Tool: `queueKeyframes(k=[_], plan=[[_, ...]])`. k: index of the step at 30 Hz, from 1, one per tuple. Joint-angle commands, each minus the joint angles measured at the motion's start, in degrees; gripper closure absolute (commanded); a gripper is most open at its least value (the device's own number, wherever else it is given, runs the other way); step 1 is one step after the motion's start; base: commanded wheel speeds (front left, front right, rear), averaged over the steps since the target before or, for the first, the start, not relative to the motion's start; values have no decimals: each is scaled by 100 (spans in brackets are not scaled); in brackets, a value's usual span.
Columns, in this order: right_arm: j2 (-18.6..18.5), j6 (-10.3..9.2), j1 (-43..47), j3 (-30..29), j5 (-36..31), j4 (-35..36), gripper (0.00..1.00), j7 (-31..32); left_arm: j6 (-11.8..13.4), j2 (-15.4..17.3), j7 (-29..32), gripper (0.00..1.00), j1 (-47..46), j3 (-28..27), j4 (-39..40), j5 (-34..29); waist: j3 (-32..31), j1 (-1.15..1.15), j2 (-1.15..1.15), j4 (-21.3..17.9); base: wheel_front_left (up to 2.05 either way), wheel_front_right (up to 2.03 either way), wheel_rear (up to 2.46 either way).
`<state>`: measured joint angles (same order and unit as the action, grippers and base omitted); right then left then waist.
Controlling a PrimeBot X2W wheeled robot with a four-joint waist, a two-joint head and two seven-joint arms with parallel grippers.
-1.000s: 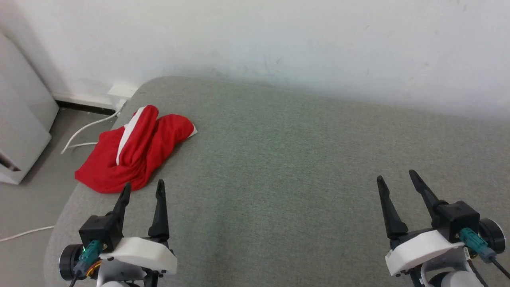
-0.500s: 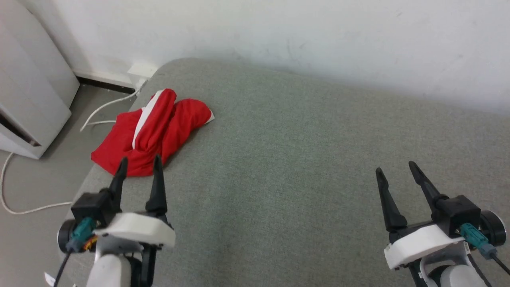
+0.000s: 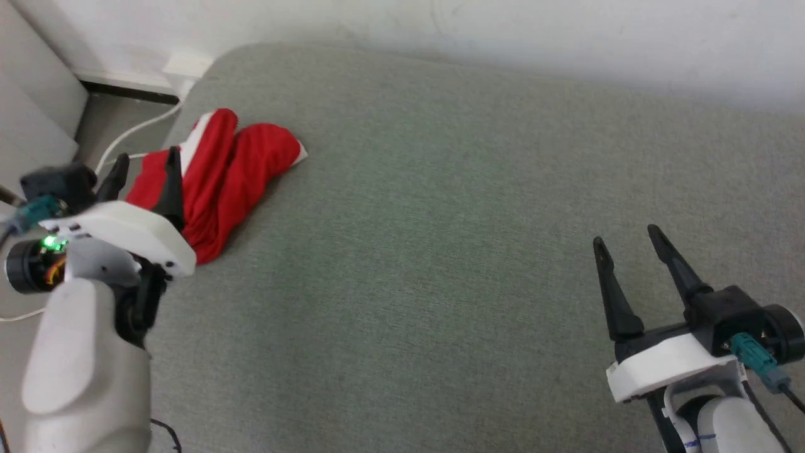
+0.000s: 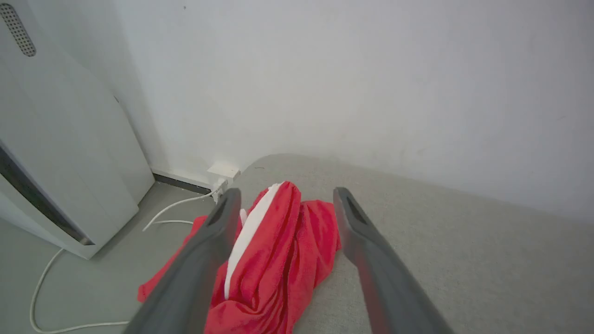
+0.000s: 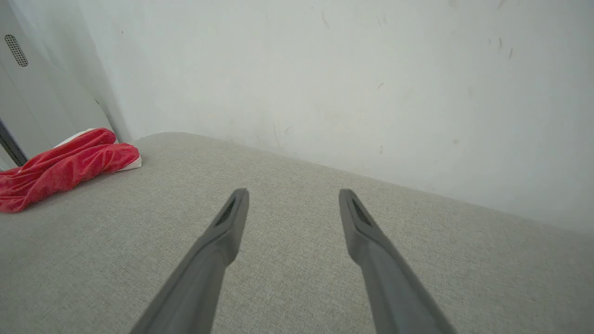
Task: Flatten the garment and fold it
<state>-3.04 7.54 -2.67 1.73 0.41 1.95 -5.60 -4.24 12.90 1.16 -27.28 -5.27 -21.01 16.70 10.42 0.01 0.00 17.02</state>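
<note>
Grey fabric cushion [image 3: 440,220] holds the crumpled red shorts [image 3: 233,170] just ahead of the left gripper [image 3: 146,155], spread and empty, and well apart from the right gripper [image 3: 625,234], likewise spread and empty.

The left part of the garment [image 3: 245,170] is covered in the head view by the left gripper [image 3: 146,155]; no cloth is touched there. In the left wrist view the garment's near edge is cut off at the bottom and partly masked by a blurred finger [image 4: 199,264]. In the right wrist view its left end is cropped. Left of the garment, a cable [image 3: 138,126] is hidden in part by the gripper.
</note>
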Motion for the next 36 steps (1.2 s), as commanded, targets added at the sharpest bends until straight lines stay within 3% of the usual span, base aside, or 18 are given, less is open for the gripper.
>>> queueKeyframes(k=[1,10,20,23,30,36], plan=[[9,-4,-143,-15,-36,80,0,-35,-74,159,339,0,-287,-6,-253,201,357,-1,0,-325,0,0,0],[11,-4,-441,73,-114,292,0,-66,-154,926,2306,0,-1110,61,-1290,1150,981,-1,0,-756,0,0,0],[13,-5,-664,290,-85,560,0,-364,-67,1320,3227,0,-1238,32,-2158,1635,1523,-1,0,-1039,0,0,0],[13,-5,-676,316,-49,544,0,-420,-42,1383,3508,100,-1267,62,-2396,1734,1555,-1,0,-1068,0,0,0],[14,-5,-735,411,2,505,0,-573,1,1602,3577,100,-1478,81,-2628,1872,1421,-1,0,-1071,0,0,0],[15,-5,-703,354,159,260,0,-665,13,1954,2664,100,-1897,141,-2401,1675,1026,-1,0,-1042,0,0,0]])
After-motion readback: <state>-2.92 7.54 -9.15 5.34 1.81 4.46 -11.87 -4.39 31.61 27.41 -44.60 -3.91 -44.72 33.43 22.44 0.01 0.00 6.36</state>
